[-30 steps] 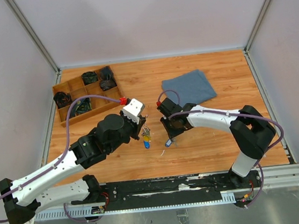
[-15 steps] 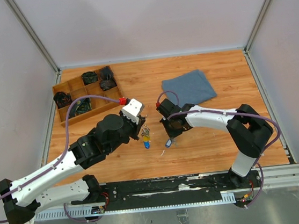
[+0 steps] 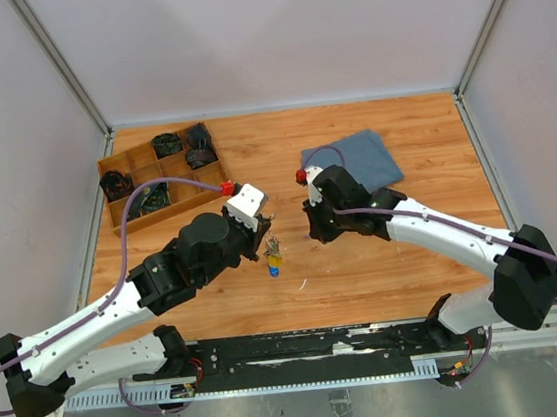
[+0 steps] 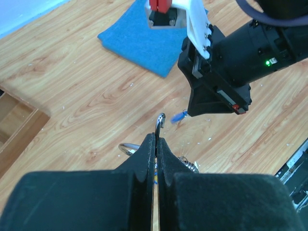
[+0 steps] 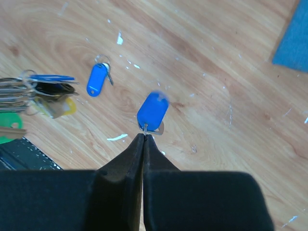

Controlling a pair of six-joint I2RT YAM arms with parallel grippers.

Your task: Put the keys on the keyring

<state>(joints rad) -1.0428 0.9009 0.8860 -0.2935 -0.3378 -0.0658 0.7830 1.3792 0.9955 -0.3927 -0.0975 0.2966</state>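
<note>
My left gripper (image 3: 264,235) (image 4: 156,137) is shut on the thin silver wire of the keyring (image 4: 127,148), whose free end (image 4: 160,119) sticks out past the fingertips. The keyring's bunch (image 3: 272,252) (image 5: 43,91) of yellow, green and blue-headed keys hangs just above the table. My right gripper (image 3: 314,235) (image 5: 144,136) is shut on the small metal loop of a bright blue-headed key (image 5: 153,110) (image 4: 179,116), held off the wood, right of the keyring. Another blue-headed key (image 5: 97,79) lies on the table beside the bunch.
A wooden compartment tray (image 3: 159,172) with dark items sits at the back left. A folded blue cloth (image 3: 354,163) (image 4: 144,41) lies at the back, right of centre. The black mounting rail (image 3: 305,351) runs along the near edge.
My right gripper closed on the bright blue key, lifted it off the table and swung towards the back with it. The left gripper and keyring stayed put.
</note>
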